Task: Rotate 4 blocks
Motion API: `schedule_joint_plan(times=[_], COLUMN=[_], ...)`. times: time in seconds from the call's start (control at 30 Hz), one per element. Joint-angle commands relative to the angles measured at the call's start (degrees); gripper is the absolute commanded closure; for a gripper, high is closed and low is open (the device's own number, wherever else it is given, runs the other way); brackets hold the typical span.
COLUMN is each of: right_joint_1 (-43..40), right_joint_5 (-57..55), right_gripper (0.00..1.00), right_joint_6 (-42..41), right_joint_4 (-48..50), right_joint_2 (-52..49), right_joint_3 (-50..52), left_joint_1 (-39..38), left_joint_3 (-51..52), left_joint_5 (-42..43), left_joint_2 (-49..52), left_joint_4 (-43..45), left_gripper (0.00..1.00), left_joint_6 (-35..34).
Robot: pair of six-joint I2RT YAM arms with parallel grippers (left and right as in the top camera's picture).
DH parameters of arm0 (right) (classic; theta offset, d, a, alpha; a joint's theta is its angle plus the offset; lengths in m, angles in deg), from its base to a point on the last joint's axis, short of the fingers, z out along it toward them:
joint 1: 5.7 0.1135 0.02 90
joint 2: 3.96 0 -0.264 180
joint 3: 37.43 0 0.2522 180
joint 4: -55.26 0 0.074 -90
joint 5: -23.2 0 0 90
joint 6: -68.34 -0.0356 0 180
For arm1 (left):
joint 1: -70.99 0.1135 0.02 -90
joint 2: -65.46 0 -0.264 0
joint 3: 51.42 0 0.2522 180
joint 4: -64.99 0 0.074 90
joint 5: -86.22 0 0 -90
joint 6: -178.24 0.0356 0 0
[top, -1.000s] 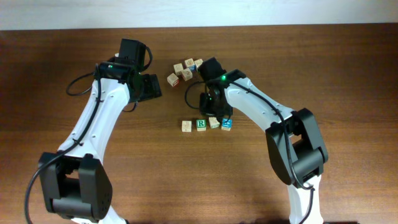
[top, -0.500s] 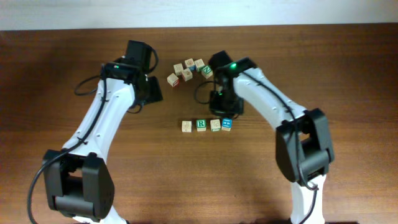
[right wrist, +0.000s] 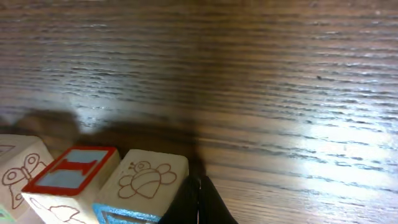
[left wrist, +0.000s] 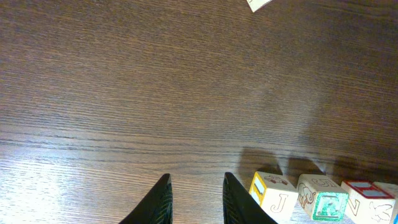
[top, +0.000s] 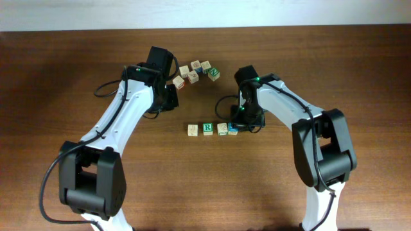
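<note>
Blocks (top: 207, 129): four in a row mid-table, between the arms. Right gripper (right wrist: 199, 198) pressed together, holding nothing, tip just beside the blue-faced end block (right wrist: 147, 179) at its corner. We judge a gentle corner push turns it best, sparing its touching neighbour. Left gripper (left wrist: 196, 200) slightly spread, empty, apart from the row's other end. Farther back, a loose cluster of cubes (top: 183, 70).
</note>
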Motion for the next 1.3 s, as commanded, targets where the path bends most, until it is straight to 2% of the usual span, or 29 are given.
schedule_joint_plan(times=[0.0,0.1,0.3,0.47,0.57,0.63,0.73,0.83,0.97,1.0,1.27], right_joint_1=[0.37,0.37,5.77,6.91,5.81,5.86,5.99,8.02,14.84,16.24,19.19], right_joint_5=[3.82,6.38,6.97,7.26,7.52,5.84,5.62,3.72,-8.55,-9.86,-11.76], right_gripper=[0.96,0.96,0.96,0.96,0.94,0.94,0.9,0.84,0.8,0.77,0.75], right_joint_6=[2.23,2.14,-8.04,-8.37,-5.31,-4.85,-4.74,-4.96,-15.1,-16.15,-15.89], right_joint_4=[1.29,1.44,6.75,7.04,1.51,-1.29,-0.33,4.59,11.98,13.09,13.64], right_joint_2=[1.29,1.27,1.27,1.31,1.57,1.57,1.57,1.55,0.44,-0.68,-6.12], right_joint_3=[0.37,0.37,0.37,-0.55,-7.02,-11.23,-12.41,-12.41,-12.39,-12.39,-12.35], left_joint_1=[0.07,0.07,0.07,0.07,0.9,2.89,7.96,13.16,14.67,14.67,14.56], left_joint_3=[-0.79,-0.81,-0.81,-0.83,-3.26,-7.52,-11.74,-11.85,-11.85,-11.85,-11.85], left_joint_5=[0.07,0.24,0.26,0.24,0.02,0.02,0.04,0.04,0.04,0.04,0.26], left_joint_2=[0.17,0.17,0.17,0.17,0.15,0.15,0.15,0.17,0.17,0.17,0.17], left_joint_4=[-0.13,-0.13,-1.25,-1.57,-1.6,-2.27,-2.82,-3.13,-3.34,-3.34,-4.39], left_gripper=[0.75,0.75,0.76,0.73,0.81,0.82,0.79,0.77,0.73,0.73,0.73], left_joint_6=[-0.09,-0.09,-0.09,-0.09,3.85,5.03,5.03,5.03,5.01,5.01,4.83])
